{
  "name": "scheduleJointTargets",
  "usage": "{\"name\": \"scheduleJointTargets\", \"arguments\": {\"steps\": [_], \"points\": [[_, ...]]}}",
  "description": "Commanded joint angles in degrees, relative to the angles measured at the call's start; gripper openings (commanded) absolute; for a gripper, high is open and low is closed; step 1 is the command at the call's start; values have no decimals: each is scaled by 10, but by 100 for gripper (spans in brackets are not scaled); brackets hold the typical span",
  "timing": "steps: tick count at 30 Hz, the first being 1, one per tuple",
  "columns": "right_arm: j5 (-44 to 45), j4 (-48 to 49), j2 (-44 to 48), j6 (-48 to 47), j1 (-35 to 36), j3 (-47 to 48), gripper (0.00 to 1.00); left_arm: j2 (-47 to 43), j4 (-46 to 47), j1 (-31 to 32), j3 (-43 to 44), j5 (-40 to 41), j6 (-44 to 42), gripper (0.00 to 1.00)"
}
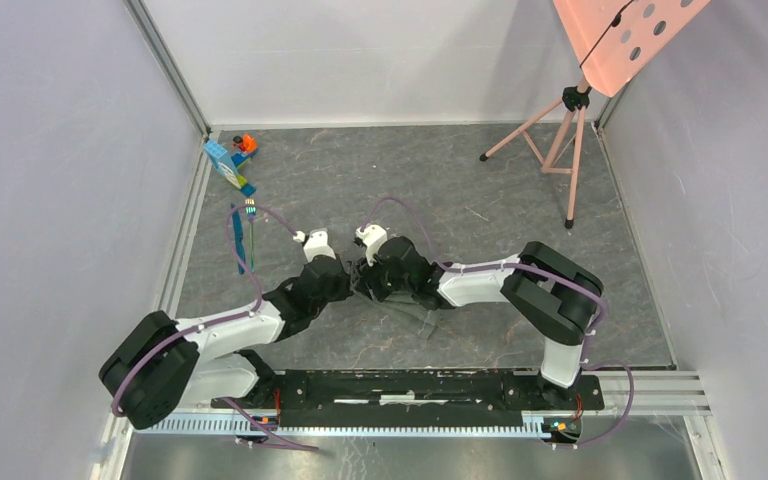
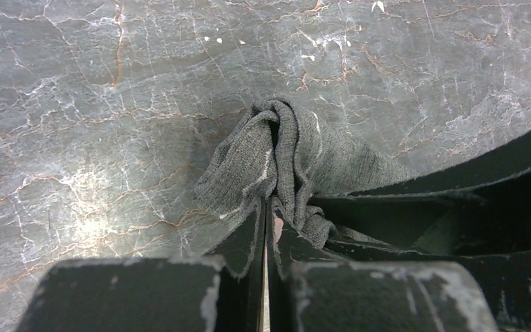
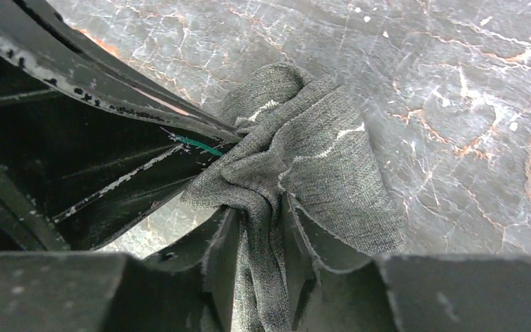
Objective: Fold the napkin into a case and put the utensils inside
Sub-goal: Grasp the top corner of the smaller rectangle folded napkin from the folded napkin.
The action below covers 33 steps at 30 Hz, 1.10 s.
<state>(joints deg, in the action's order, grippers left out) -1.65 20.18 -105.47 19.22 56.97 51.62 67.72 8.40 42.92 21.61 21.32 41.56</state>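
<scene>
Two sets of jaws meet over the napkin [image 2: 283, 159], which sits at the middle of the bench [image 1: 440, 180], a little toward the near edge. On my left gripper [image 2: 263, 218] the jaws are pressed together on a bunched fold of the cloth, with barely a sliver between them. On my right gripper [image 3: 261, 228] the jaws stand partly apart, and a twisted strand of the napkin runs through the gap. The two grippers come almost tip to tip. The cloth between them is gathered into a crumpled knot, with pale stitching showing in the folds. From above, the arms [image 1: 250, 325] hide most of the napkin.

The knife [image 1: 237, 245] and fork [image 1: 252, 235] lie side by side near the left edge, well apart from the grippers. The fork's green head points to the far side. The blocks [image 1: 230, 160] sit at the far-left corner. The bench is dark grey with pale marble veins. A tripod [image 1: 560, 150] stands at the far-right corner, under a pink perforated board [image 1: 625, 35]. Pale walls [image 1: 60, 180] close in the sides and back.
</scene>
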Motion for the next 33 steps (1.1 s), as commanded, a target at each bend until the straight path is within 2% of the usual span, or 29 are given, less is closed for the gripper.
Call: {"name": "scheduleJointTargets", "arguments": {"steps": [1, 4, 11, 19, 21, 26, 29, 33], "points": [[-76, 31, 17, -45, -10, -1, 37, -25, 52, -9, -18, -8, 3, 2], [-88, 27, 22, -73, -10, 8, 44, -28, 52, -11, -24, -9, 3, 2], [-69, 18, 43, -109, -10, 16, 53, -33, 51, -11, -32, -11, 3, 2], [-57, 14, 18, -106, -10, 42, 52, -44, 43, -13, -31, -13, -1, 2], [-53, 16, 11, -104, -11, 46, 47, -45, 43, -14, -33, -13, -2, 2], [-55, -3, -12, -87, -11, 59, 15, -53, 52, -14, -36, -23, -3, 2], [-58, -17, -30, -55, -10, 53, 5, -70, 67, -19, -42, -37, -2, 2], [-35, -55, -54, -41, -1, 64, 2, -104, 64, -22, -38, -53, -2, 2]]}}
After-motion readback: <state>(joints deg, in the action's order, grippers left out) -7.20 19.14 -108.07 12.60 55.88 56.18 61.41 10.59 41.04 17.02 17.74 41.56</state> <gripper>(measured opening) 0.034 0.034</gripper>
